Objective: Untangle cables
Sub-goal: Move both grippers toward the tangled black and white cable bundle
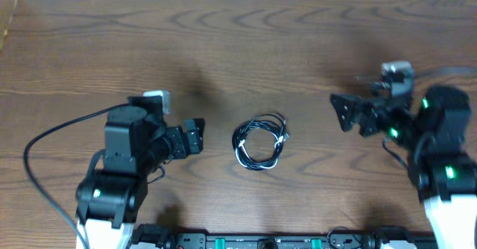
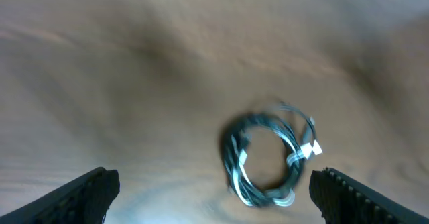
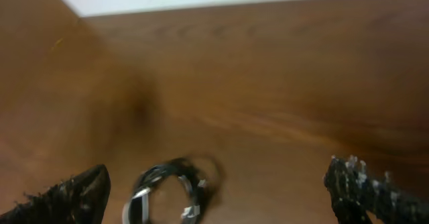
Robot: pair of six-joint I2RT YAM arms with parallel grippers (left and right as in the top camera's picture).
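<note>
Item 1, cables: black and white cords wound in one small coil, flat on the bench, midway along and nearer its front edge. Nothing touched it.

Item 2, left gripper: jaws wide, empty, near the coil's left side, pointing at it.

Item 3, right gripper: jaws wide, empty, farther back, well apart.

Item 4, containers: none seen.

Step, as I judged it: approach only, untangling not begun. Next I needed a low, exact pinch on one strand at the coil's rim.
</note>
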